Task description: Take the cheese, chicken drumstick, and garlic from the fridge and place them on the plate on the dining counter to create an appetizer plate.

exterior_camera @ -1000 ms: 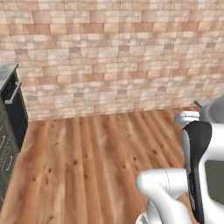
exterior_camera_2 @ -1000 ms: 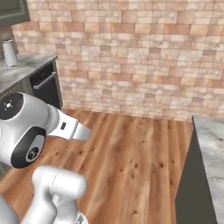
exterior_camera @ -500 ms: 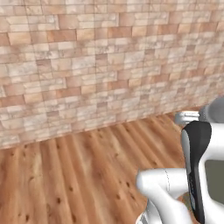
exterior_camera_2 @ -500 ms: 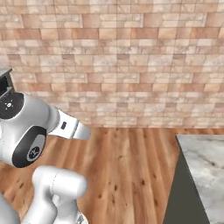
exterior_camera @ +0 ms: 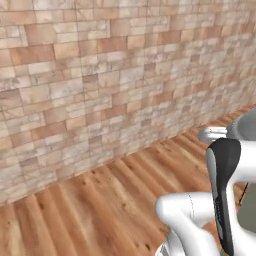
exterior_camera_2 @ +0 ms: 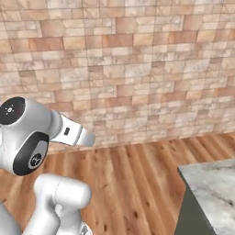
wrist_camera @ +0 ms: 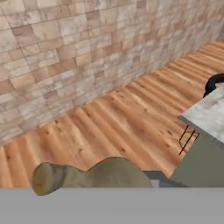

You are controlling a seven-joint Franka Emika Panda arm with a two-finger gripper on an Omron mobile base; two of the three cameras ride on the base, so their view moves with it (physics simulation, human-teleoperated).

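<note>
A brownish chicken drumstick (wrist_camera: 83, 175) lies across the bottom of the hand view, thick end toward the middle and knobby bone end to the left. My gripper (wrist_camera: 131, 180) is shut on it, and the drumstick covers the fingertips. A corner of the grey-white marbled dining counter (wrist_camera: 205, 114) shows at the right of the hand view. That slab (exterior_camera_2: 213, 186) also sits at the lower right of the right base view. The cheese, garlic, plate and fridge are out of view.
A brick wall (exterior_camera: 100, 85) runs across the back above a wooden plank floor (exterior_camera: 90, 210). A black round stool (wrist_camera: 215, 82) stands by the counter's far side. The counter's sage-green base (wrist_camera: 201, 168) drops to the floor.
The whole picture has swung as the base turns: the dark cabinets at the left have left the views, and the dining counter now shows further into the right base view. The grip is unchanged.
</note>
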